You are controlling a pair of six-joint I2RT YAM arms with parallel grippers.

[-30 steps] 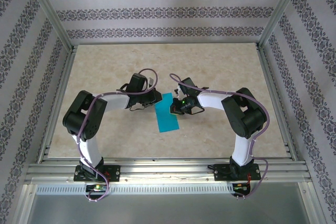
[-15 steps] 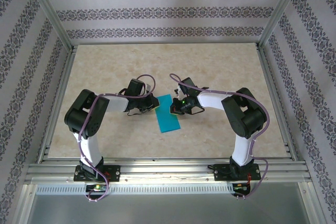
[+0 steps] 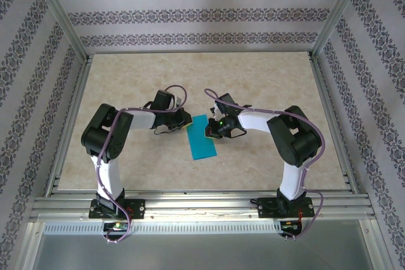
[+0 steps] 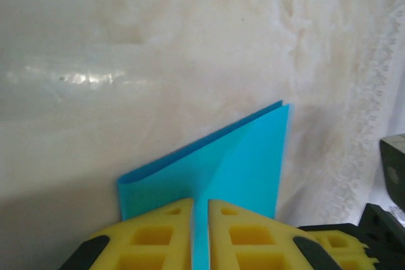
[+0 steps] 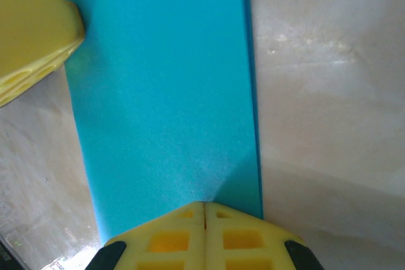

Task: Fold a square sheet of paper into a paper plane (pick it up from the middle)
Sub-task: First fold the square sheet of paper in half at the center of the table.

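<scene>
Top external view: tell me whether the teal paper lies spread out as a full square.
No, the paper shows as a narrow folded rectangle, clearly longer than it is wide.

A folded teal-blue paper (image 5: 164,93) lies on a marbled table (image 5: 329,93). The right gripper (image 5: 204,205), 2 yellow fingers pressed together, meets its right edge; another yellow fingertip (image 5: 31,36) touches its left edge.
</scene>
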